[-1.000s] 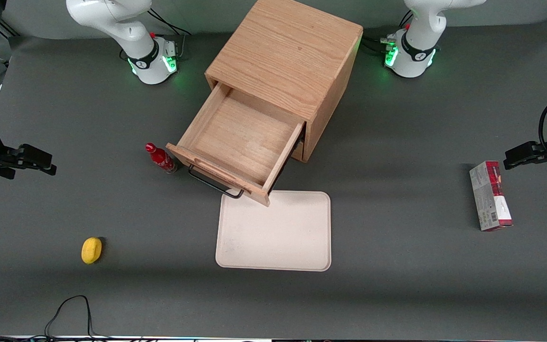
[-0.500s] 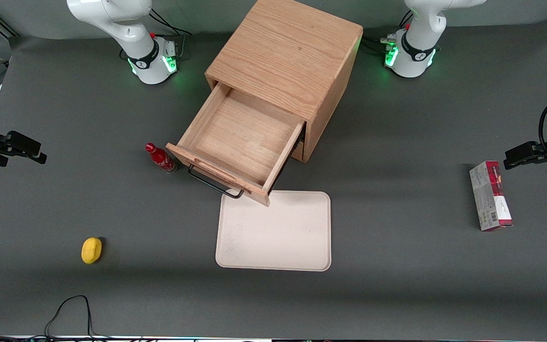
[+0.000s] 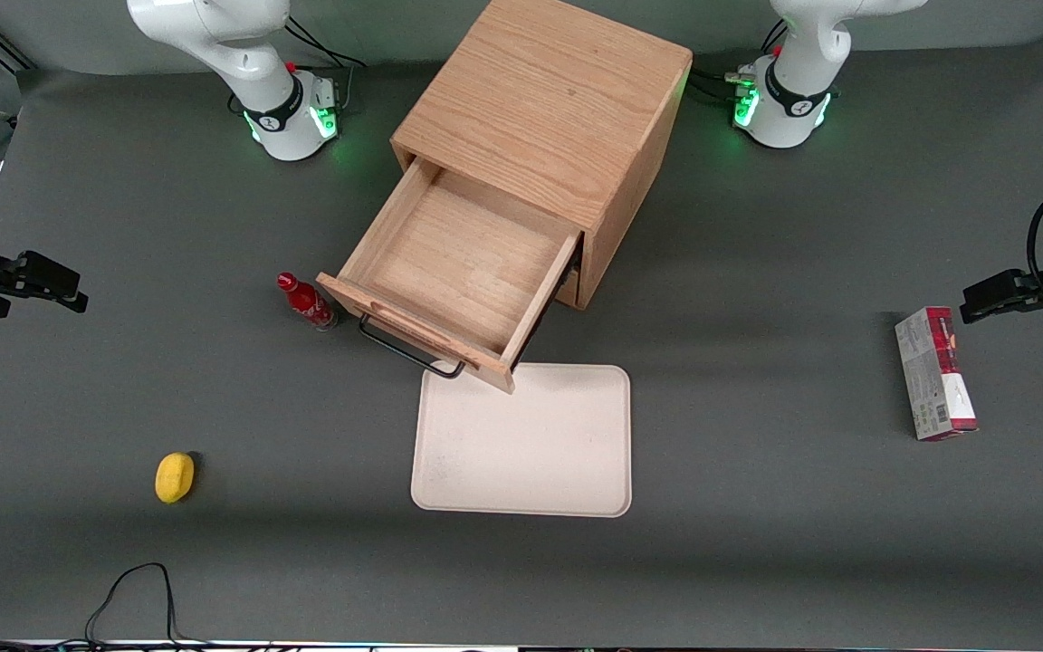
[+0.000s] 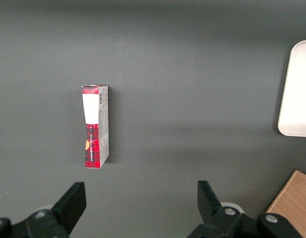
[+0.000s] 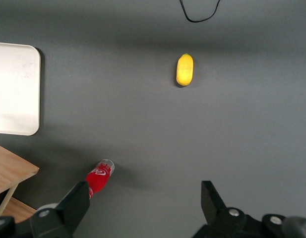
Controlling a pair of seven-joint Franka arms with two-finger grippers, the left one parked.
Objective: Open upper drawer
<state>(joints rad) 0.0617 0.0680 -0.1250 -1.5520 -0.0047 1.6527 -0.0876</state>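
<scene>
You get even, soft overhead light, sharp focus, no glare; broad faint shadow bands cross the dark grey tabletop (image 3: 757, 272).

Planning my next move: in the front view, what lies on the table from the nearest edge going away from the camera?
Lemon → cream tray → red bottle → upper drawer, pulled open → gripper, jaws open, at the working arm's end.

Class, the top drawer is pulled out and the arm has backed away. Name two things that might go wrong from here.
The red bottle stands right beside the upper drawer front; a nudge there may topple it. The drawer's corner overhangs the tray, so lifting the tray might catch it. The gripper, open, sits toward the working arm's end of the table, clear of both.
</scene>
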